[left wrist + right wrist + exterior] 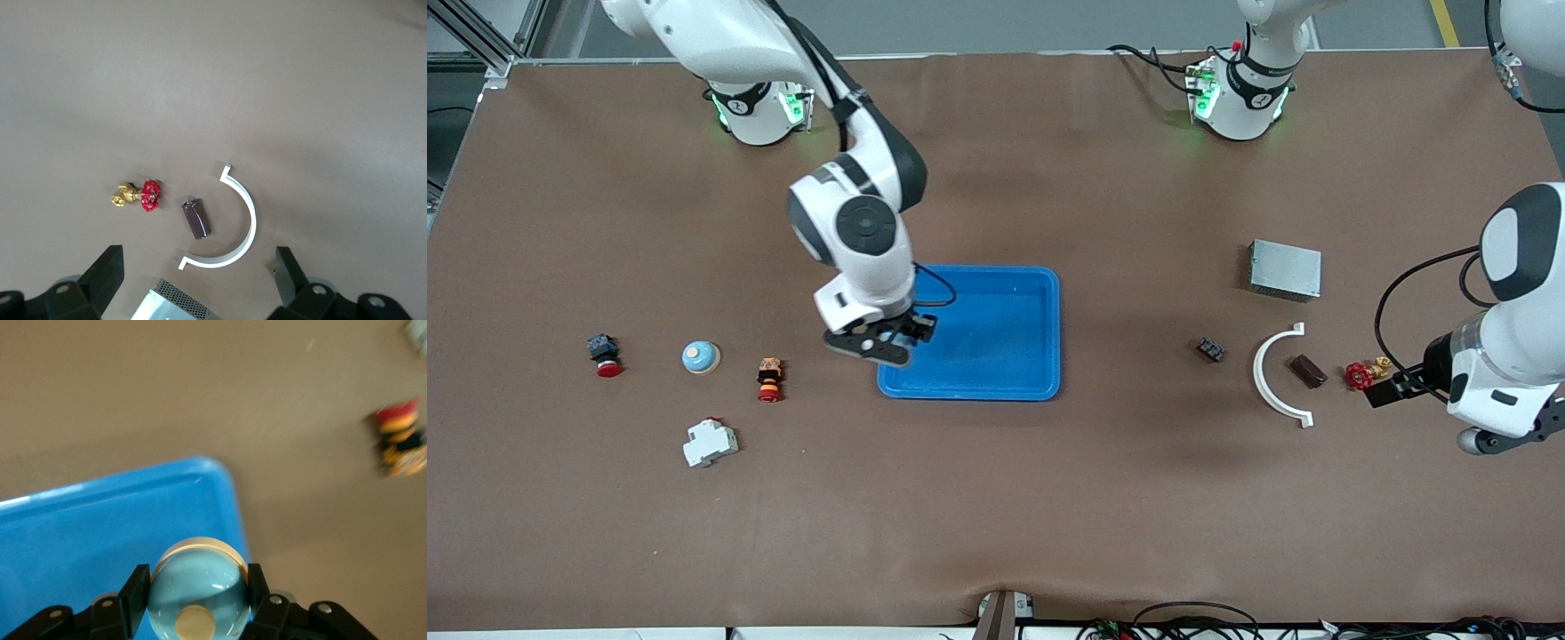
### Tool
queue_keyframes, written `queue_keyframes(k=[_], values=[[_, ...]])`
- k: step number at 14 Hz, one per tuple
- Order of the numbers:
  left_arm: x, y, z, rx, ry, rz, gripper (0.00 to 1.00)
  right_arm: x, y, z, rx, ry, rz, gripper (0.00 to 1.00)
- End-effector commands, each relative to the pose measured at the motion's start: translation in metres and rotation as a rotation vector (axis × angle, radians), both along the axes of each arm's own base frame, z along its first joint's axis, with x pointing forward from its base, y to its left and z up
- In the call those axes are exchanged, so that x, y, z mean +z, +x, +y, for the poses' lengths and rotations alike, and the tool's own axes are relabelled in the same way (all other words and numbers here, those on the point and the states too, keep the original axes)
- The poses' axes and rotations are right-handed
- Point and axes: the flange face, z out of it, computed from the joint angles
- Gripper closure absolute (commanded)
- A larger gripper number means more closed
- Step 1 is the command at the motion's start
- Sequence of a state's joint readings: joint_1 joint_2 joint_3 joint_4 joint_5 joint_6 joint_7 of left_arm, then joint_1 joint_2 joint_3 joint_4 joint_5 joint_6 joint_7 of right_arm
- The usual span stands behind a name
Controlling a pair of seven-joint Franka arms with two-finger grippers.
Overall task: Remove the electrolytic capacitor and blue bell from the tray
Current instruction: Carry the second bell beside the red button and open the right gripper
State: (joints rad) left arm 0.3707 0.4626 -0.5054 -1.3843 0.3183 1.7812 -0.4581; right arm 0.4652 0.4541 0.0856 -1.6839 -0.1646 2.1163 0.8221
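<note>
My right gripper (885, 342) hangs over the corner of the blue tray (969, 391) toward the right arm's end, shut on a light-blue dome bell (197, 593) with a beige button. In the right wrist view the bell sits between both fingers above the tray (67, 520). A second bell of the same look (701, 356) rests on the table toward the right arm's end. The capacitor (1307, 371), a dark brown cylinder, lies inside a white curved bracket (1276, 378). My left gripper (1392, 389) is open in the air beside it. The left wrist view shows the capacitor (196, 219) beyond the left gripper (199, 280).
A grey metal box (1285, 269) and a red-handled brass valve (1360, 375) lie near the capacitor, with a small black part (1209, 349) toward the tray. Two red-button switches (605, 353) (769, 378) and a white breaker (710, 442) lie toward the right arm's end.
</note>
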Motion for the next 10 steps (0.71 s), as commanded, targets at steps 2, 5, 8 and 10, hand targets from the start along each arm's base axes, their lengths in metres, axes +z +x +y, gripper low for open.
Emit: queue_keyframes(k=[2,5,8,10], values=[[0.075,-0.027,-0.002,-0.155,0.044,-0.05,0.0,0.033,0.034,-0.082,0.176,0.012,0.014,1.0],[0.121,-0.057,-0.011,-0.208,0.053,-0.036,0.0,0.034,0.07,-0.188,0.35,0.102,0.052,1.0],[0.152,-0.09,-0.023,-0.19,0.019,0.002,0.0,0.029,0.086,-0.302,0.507,0.112,0.079,1.0],[0.174,-0.113,-0.028,-0.175,-0.007,-0.015,0.0,0.02,0.093,-0.365,0.611,0.113,0.078,1.0]])
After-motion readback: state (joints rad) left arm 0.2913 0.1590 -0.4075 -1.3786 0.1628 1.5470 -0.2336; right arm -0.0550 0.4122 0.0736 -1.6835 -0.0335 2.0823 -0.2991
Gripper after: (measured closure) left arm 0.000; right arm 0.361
